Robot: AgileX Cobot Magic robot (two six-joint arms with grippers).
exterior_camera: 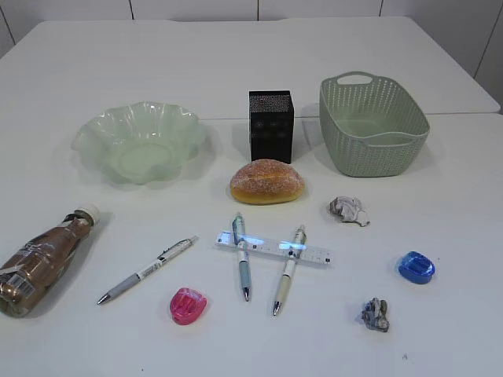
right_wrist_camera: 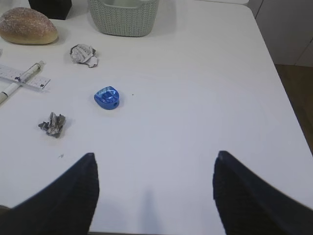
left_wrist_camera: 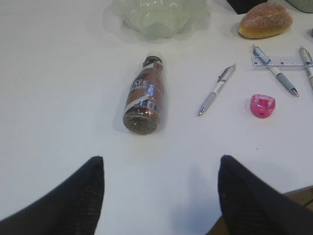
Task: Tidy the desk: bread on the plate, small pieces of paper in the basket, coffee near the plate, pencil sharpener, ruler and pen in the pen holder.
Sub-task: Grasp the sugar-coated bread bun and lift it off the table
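While both claws gape, bread (exterior_camera: 267, 181) lies unplated.

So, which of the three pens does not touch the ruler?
The leftmost pen, lying alone between the coffee bottle and the pink sharpener. The other two pens cross the ruler.

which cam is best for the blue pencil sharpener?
Right wrist view: the blue pencil sharpener sits near centre, large and unobstructed. The exterior view shows it smaller near the right edge. The left wrist view misses it.

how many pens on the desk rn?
3. Left pen lies alone by the pink sharpener; middle pen and right pen cross the ruler. None looks hidden.
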